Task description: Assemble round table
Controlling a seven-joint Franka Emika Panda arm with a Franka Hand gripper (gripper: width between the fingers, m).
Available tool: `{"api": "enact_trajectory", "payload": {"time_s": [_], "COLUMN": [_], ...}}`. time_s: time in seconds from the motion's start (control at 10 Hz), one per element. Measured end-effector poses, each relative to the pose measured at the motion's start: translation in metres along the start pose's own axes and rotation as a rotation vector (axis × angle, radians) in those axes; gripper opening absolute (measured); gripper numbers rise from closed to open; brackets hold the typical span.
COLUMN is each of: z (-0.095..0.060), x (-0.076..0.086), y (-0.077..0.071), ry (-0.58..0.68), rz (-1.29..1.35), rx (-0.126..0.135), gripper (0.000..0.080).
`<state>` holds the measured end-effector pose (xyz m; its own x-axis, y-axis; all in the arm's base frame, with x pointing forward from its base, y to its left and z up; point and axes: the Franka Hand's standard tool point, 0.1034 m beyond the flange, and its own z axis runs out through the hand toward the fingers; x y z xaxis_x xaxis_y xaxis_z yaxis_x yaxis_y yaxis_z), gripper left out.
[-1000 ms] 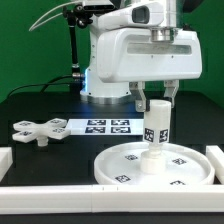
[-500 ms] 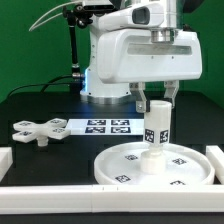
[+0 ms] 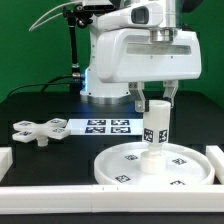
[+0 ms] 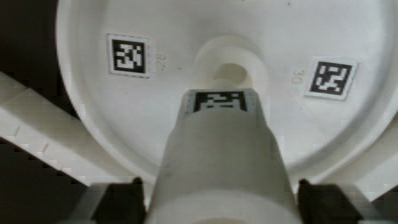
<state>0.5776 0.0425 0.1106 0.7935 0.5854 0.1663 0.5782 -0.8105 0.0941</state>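
Exterior view first: short post (image 3: 156, 128) upright on the middle of the round disc (image 3: 112, 166), disc flat on the dark worktop (image 3: 40, 100) toward the exterior view's right, hemmed by white rails (image 3: 30, 188). Cross piece (image 3: 34, 130) well apart toward the exterior view's left, just beside the marker board (image 3: 105, 125). Tool (image 3: 156, 97) straddling the post's top, one finger on each side; clamped on it. Wrist view next: looking down the post (image 4: 222, 150) to its seat in the raised hub of the disc (image 4: 267, 35), dark fingers (image 4: 118, 198) close by both flanks, contact not resolvable in this view. Probably hard, light, smooth plastic: stiff, hardly fragile, but apt to slip or spin under a loose grip. Best taken squarely across the post's upper flanks, to avoid tipping it out of the hub. Disc better left lying; cross piece probably best pinched across a single arm.
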Motion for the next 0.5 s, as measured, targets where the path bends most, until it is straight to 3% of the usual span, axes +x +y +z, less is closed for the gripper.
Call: {"api": "enact_trajectory", "payload": {"time_s": [0.5], "z": [-0.0004], "x": [-0.0049], "y": [-0.0043], "ry": [0.007], "rz": [0.0], "rx": [-0.004], "gripper": [0.0418]}}
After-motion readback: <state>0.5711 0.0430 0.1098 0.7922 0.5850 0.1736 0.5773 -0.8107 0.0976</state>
